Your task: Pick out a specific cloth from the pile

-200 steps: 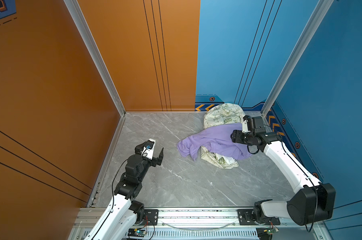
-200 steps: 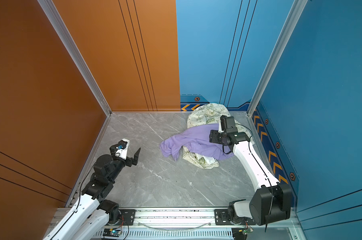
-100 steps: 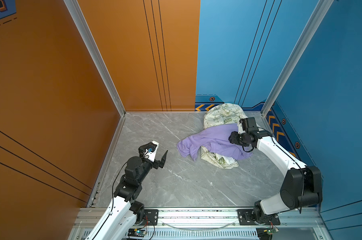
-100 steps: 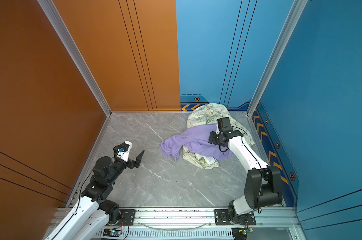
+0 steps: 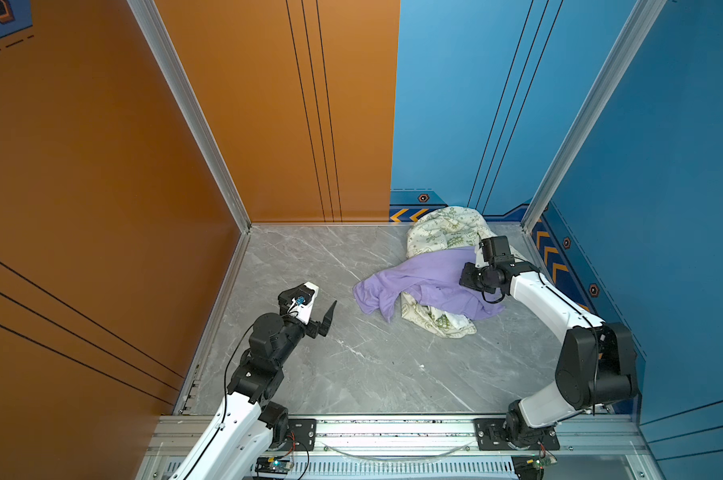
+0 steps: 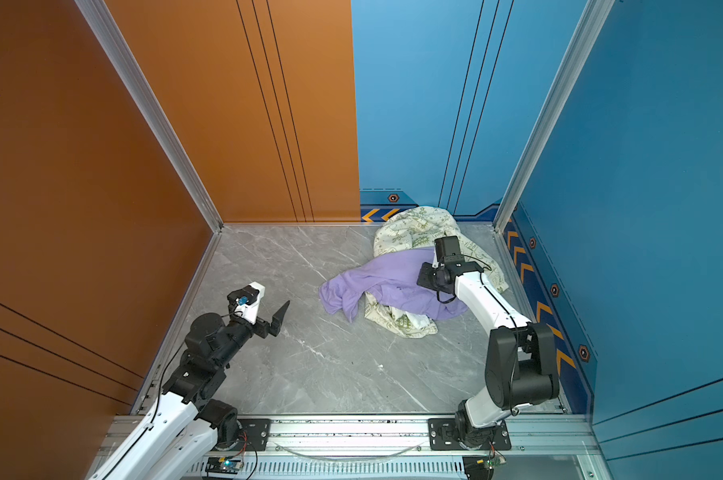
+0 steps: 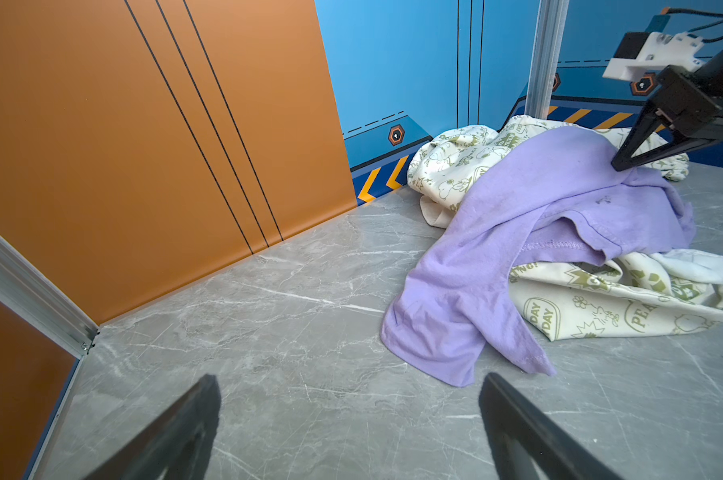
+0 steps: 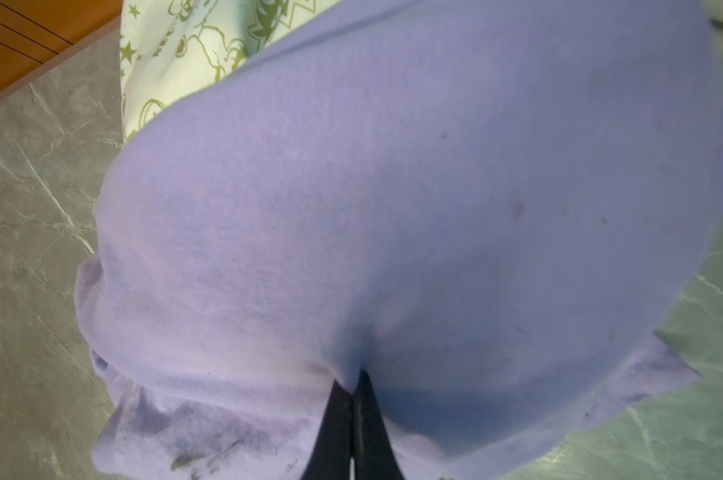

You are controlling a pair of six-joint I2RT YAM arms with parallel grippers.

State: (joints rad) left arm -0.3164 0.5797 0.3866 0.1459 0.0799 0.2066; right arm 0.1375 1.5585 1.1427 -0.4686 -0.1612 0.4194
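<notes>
The cloth (image 5: pixel 426 278) (image 6: pixel 382 282) is plain lavender and lies draped over the pile (image 5: pixel 438 232) (image 6: pixel 413 228), a heap of cream fabric with green doodle print at the back right. My right gripper (image 5: pixel 462 277) (image 6: pixel 421 280) presses down onto the cloth's right part. In the right wrist view its fingertips (image 8: pixel 359 376) are shut on a pinched fold of the cloth (image 8: pixel 393 208). My left gripper (image 5: pixel 319 308) (image 6: pixel 269 311) (image 7: pixel 351 378) hovers open over bare floor, left of the cloth's hanging corner (image 7: pixel 447 332), with nothing between its fingers.
A bit of plain white cloth (image 7: pixel 692 266) pokes out of the cream fabric under the lavender one. Orange wall panels (image 5: pixel 268 124) close the left and the back's left half, blue panels (image 5: pixel 663 208) the back's right half and the right. The grey marble floor (image 5: pixel 372 365) stretches toward the front rail.
My right gripper has dropped onto the cloth and its jaws have closed on a fold. My left gripper has shifted a little forward and to the right, still open.
</notes>
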